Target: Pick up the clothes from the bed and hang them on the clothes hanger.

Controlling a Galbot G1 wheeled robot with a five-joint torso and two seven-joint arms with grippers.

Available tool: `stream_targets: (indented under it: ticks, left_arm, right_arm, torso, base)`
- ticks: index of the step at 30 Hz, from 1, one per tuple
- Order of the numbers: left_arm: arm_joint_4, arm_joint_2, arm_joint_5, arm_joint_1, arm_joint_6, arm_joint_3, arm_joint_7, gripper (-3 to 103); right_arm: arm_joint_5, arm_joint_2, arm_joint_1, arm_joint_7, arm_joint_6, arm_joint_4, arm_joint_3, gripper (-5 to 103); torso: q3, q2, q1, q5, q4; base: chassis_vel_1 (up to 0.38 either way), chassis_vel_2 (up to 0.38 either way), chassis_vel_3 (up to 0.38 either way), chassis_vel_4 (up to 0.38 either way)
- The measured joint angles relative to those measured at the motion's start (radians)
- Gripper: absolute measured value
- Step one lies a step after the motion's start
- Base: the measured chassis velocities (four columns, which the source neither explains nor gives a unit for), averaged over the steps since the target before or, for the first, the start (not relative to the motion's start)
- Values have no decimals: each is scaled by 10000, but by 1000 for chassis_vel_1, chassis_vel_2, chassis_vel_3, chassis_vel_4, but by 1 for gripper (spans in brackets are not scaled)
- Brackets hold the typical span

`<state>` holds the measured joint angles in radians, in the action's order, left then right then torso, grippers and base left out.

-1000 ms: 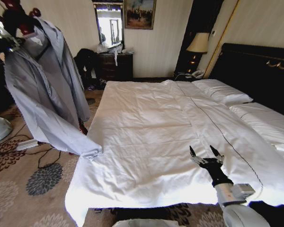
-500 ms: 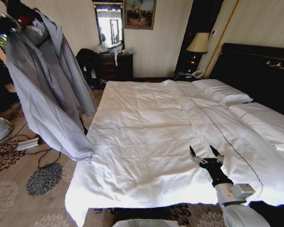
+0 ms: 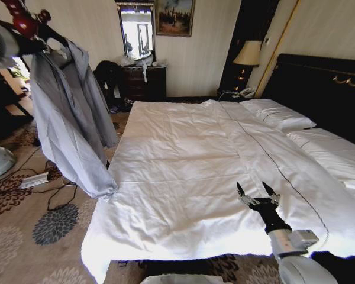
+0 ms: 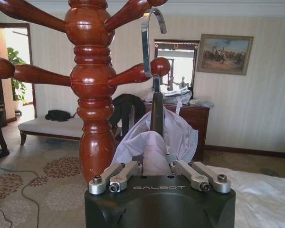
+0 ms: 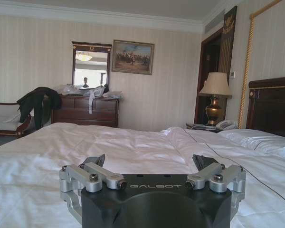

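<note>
The shirt (image 3: 68, 118) hangs off the bed (image 3: 195, 171), high at my left, its lowest cuff just at the mattress edge. It is draped over the hanger (image 4: 156, 111), whose silver hook (image 4: 149, 38) rises beside a peg of the wooden coat stand (image 4: 92, 90). My left gripper (image 4: 156, 166) is closed on the shirt and hanger just below the hook. My right gripper (image 3: 257, 196) hovers low over the white sheet, fingers spread wide, holding nothing.
</note>
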<state>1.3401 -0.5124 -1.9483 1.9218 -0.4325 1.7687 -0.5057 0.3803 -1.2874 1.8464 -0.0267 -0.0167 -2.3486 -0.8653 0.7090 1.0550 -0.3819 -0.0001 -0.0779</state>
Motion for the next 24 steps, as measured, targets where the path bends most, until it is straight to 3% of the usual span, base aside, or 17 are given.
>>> stream_targets:
  ticks: [13,24]
  left_arm:
    - [-1280,-166,260,834,-206,1132,-30,19]
    - [-2104,-1162,961,2177,-277,2102,414,19]
  right_arm:
    - [0,0,0,1,0,0,0,100]
    - [0,0,0,0,0,1,0,100]
  torso:
    - [-2,1,2,-2,3]
    - [0,1,1,1,-3]
  base:
    - [0,0,0,0]
    - [0,0,0,0]
